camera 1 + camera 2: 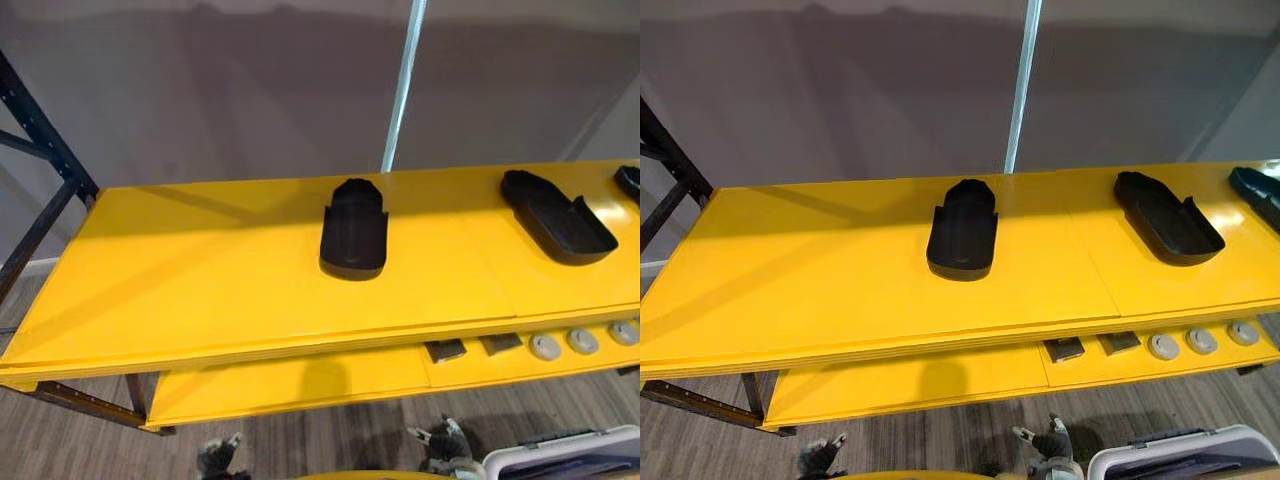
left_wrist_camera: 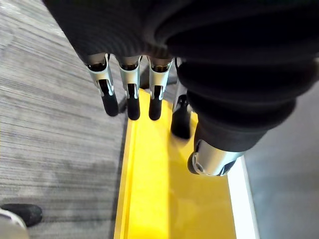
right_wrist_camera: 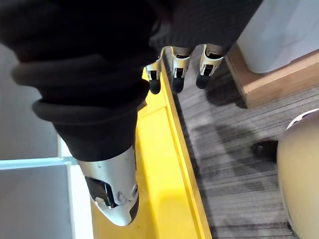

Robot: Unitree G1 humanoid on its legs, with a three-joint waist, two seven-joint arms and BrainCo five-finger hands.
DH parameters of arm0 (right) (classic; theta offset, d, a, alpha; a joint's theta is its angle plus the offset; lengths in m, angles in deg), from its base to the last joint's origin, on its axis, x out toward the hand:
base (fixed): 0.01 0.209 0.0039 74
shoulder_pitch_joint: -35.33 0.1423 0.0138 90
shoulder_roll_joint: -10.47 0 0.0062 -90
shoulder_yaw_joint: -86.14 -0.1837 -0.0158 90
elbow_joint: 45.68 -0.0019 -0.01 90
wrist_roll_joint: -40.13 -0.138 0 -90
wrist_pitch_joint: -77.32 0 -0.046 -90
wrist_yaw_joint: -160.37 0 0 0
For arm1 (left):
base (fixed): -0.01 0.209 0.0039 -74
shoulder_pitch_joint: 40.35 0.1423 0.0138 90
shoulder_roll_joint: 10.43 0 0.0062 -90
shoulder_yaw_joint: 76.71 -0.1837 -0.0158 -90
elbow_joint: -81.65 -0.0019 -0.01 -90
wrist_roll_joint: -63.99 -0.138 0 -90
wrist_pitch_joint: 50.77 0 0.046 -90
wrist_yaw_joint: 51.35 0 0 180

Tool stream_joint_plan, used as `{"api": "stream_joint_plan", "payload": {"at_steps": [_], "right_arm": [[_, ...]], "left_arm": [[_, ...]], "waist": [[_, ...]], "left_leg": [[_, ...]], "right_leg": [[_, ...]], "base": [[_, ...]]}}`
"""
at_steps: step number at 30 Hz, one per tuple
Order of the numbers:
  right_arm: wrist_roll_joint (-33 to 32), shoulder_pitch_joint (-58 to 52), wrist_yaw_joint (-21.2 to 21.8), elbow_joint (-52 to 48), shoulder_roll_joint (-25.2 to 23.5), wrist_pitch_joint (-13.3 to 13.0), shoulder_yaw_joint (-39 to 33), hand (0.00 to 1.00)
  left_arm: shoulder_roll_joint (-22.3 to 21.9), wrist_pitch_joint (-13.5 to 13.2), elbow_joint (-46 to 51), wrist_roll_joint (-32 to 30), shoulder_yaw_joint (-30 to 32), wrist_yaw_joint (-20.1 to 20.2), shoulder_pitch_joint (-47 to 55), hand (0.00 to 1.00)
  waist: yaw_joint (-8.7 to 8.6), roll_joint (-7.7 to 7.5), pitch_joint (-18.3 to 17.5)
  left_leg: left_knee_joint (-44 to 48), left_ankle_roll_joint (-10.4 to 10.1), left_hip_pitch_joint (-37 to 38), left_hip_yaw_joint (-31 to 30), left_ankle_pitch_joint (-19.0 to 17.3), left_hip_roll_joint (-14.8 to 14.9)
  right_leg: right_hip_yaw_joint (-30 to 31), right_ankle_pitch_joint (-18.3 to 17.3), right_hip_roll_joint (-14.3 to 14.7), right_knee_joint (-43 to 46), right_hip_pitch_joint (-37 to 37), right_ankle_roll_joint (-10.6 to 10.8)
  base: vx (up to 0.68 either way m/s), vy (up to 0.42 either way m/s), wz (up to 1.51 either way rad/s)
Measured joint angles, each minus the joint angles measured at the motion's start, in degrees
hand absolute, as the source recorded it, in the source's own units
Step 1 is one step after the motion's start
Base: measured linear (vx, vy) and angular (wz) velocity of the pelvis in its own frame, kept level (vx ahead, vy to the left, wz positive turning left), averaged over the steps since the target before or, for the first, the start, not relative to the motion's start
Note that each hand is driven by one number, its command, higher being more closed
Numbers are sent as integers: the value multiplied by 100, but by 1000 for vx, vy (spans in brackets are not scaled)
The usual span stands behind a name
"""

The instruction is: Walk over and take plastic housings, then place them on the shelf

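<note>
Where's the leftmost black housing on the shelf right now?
In the eye views, the leftmost housing lies flat near the middle of the yellow top shelf, left of a second housing and just in front of the silver pole.

Housings (image 1: 353, 240) matt black plastic; shelf (image 1: 200, 270) smooth, slightly glossy yellow

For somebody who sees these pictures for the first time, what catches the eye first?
The bright yellow top shelf strikes first, with a black plastic housing near its middle and another toward the right. On the lower shelf, at the right, lie grey round discs and small dark square parts. The left hand and right hand hang low before the shelf, open and empty.
</note>
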Motion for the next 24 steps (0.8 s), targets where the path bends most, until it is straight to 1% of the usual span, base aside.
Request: {"api": "stream_joint_plan", "payload": {"at_steps": [2, 3, 5, 6, 7, 8, 9, 10, 11, 12, 13, 14, 16, 18, 19, 20, 21, 22, 23, 24], "right_arm": [[3, 34, 0, 0, 1, 0, 3, 0], [4, 43, -1, 0, -4, 0, 5, 0], [10, 63, -3, -1, -31, 0, 17, 0], [11, 69, -3, -4, -33, 0, 17, 0], [14, 120, -5, -5, -17, 1, 15, 0], [29, 182, -16, -6, -3, 2, 15, 0], [39, 232, -24, -6, 3, 2, 17, 0], [48, 316, -45, -6, 20, 2, 30, 0], [50, 435, -77, -24, 56, -3, 53, 0], [50, 481, -101, -26, 70, -3, 54, 0], [50, 525, -112, -26, 82, -1, 53, 0], [50, 516, -112, -31, 79, -1, 52, 0], [50, 494, -112, -51, 67, 3, 52, 0], [51, 593, -112, -160, 14, 11, 54, 0], [53, 686, -112, -245, -18, 12, 55, 0], [59, 738, -113, -284, -26, 11, 65, 0], [91, 848, -114, -302, -21, 13, 89, 0], [123, 924, -116, -303, 0, 15, 181, 0], [156, 949, -115, -302, 1, 16, 224, 0], [185, 939, -114, -282, 3, 19, 276, 0]], "left_arm": [[93, -4, 0, -112, -133, 11, -64, 0], [113, -5, 1, -114, -145, 12, -74, 0], [205, -5, 0, -214, -193, 42, -126, 0], [218, -4, 0, -227, -191, 70, -138, 0], [238, -4, 4, -240, -189, 106, -161, 0], [239, -4, 5, -272, -185, 107, -169, 0], [240, -5, 7, -289, -185, 105, -175, 0], [236, -5, 6, -313, -186, 101, -220, 0], [221, -5, 5, -314, -190, 90, -284, 0], [220, -5, 4, -315, -192, 84, -329, 0], [235, -5, 4, -318, -193, 66, -408, 0], [248, -5, 4, -320, -193, 53, -468, 0], [261, -28, 18, -333, -190, -15, -657, 0], [293, -32, 36, -352, -188, -36, -769, 0], [305, -33, 42, -381, -189, -44, -818, 0], [313, -33, 43, -409, -193, -48, -853, 0], [332, -33, 47, -512, -222, -56, -916, 0], [334, -36, 49, -570, -260, -59, -936, 0], [347, -33, 43, -582, -309, -57, -965, 0], [392, -31, 25, -607, -347, -57, -1018, 0]], "waist": [[-40, -33, 75], [-49, -19, 74], [-138, -98, 135], [-141, -106, 147], [-127, -114, 208], [-118, -101, 222], [-119, -100, 219], [-119, -95, 229], [-126, -36, 253], [-131, -5, 270], [-139, 17, 292], [-149, 6, 300], [-133, -40, 333], [-131, -86, 456], [-134, -114, 510], [-132, -129, 563], [-134, -161, 673], [-143, -154, 719], [-144, -182, 731], [-146, -196, 811]], "left_leg": [[13, -1, -5, 26, -2, 39], [20, -1, -3, 29, -4, 47], [70, -9, -6, 32, -29, 86], [134, -9, -4, 43, -65, 105], [345, -26, -48, 94, -189, 153], [619, -4, -163, 95, -318, 179], [741, 5, -237, 38, -354, 175], [903, 53, -335, -166, -398, 158], [972, 49, -376, -325, -499, 162], [996, 59, -384, -338, -565, 174], [1046, 117, -405, -293, -655, 176], [1071, 136, -404, -258, -669, 170], [1270, 185, -420, -64, -796, 176], [1520, 296, -487, 189, -912, 176], [1634, 361, -591, 436, -970, 176], [1690, 388, -639, 579, -986, 176], [1774, 428, -731, 876, -1003, 192], [1844, 511, -875, 1173, -1000, 278], [1832, 563, -922, 1315, -995, 286], [1796, 667, -929, 1506, -931, 302]], "right_leg": [[28, -8, 45, 0, -7, -12], [32, -18, 53, 3, -4, -28], [42, -44, 90, 19, -2, -69], [66, -44, 105, 19, -5, -70], [165, -42, 145, 35, -3, -74], [298, -34, 181, 57, -53, -87], [369, -33, 189, 97, -112, -88], [549, -32, 195, 201, -250, -87], [703, -29, 229, 307, -394, -85], [754, -29, 253, 347, -437, -84], [853, -27, 279, 430, -515, -81], [888, -19, 277, 438, -518, -67], [1117, 7, 304, 553, -587, -26], [1492, 99, 357, 648, -730, 107], [1776, 233, 389, 647, -894, 216], [1906, 317, 402, 636, -962, 262], [2080, 558, 408, 504, -1082, 376], [1976, 723, 384, 372, -1184, 461], [1633, 650, 319, 577, -1332, 465], [1088, 356, 190, 1154, -1471, 363]], "base": [[3, -49, -8], [6, -35, -3], [19, -36, -1], [48, -32, -15], [33, -16, -37], [20, -9, -47], [-3, -11, -67], [8, -23, -79], [11, -17, -78], [-14, 42, -63], [-27, 70, -36], [-33, 81, -40], [-45, 87, -56], [-130, 142, -100], [-159, 136, -104], [-190, 147, -123], [-232, 126, -111], [-241, 113, -111], [-235, 86, -92], [-202, 68, -76]]}}
